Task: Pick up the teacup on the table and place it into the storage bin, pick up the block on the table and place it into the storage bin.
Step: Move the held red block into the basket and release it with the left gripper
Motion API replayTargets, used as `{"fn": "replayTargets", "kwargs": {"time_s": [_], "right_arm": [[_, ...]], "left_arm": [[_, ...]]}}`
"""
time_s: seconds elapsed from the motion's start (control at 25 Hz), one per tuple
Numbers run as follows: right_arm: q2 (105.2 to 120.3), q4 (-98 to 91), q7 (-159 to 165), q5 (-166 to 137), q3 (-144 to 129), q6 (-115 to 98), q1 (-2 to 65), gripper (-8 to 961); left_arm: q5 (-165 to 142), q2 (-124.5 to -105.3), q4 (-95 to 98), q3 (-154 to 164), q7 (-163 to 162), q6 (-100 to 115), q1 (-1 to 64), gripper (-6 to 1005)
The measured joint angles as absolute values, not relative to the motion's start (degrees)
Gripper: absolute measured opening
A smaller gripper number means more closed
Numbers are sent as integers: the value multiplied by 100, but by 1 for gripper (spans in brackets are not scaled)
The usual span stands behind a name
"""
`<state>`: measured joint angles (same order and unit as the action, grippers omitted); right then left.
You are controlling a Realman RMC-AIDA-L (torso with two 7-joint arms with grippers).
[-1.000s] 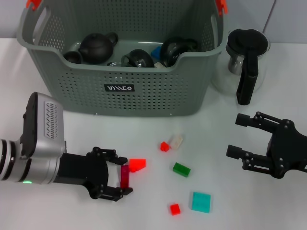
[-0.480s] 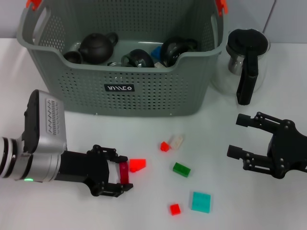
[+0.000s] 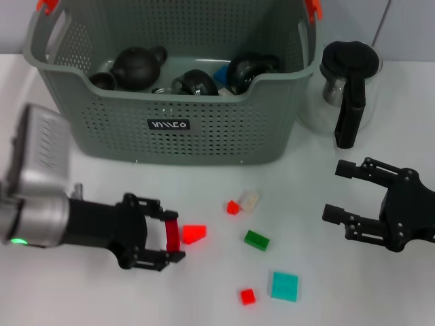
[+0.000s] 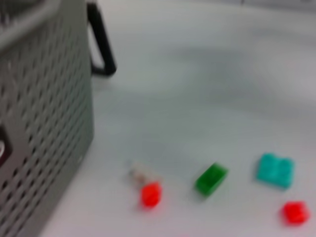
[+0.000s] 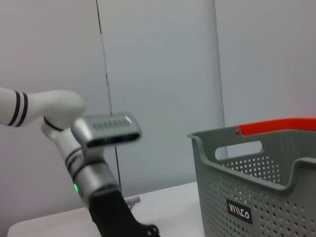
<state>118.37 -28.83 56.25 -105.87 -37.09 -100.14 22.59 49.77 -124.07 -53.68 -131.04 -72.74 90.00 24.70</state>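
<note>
Left claw (image 3: 168, 239) is clamping a dark red block (image 3: 173, 236) just above the worktop (image 3: 204, 292) at 7 o'clock, orange block (image 3: 194, 233) just beside; bin (image 3: 170, 122) sitting at 12 o'clock; right claw (image 3: 343, 192) is hanging apart, idle, at 4 o'clock

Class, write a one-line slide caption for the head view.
Left gripper grips a dark red block just above the table; right gripper open.

White table (image 3: 204, 299) — storage bin (image 3: 224, 129), glass jug (image 3: 346, 88), 6 loose blocks (image 3: 257, 240).
</note>
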Motion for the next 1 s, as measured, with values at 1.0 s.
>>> {"fn": "replayTargets", "kwargs": {"time_s": [1.0], "right_arm": [[11882, -2883, 5624, -10572, -3687, -10089, 2348, 822]], "left_arm": [[4336, -12066, -5382, -12351, -11373, 5462, 5039, 673]]}}
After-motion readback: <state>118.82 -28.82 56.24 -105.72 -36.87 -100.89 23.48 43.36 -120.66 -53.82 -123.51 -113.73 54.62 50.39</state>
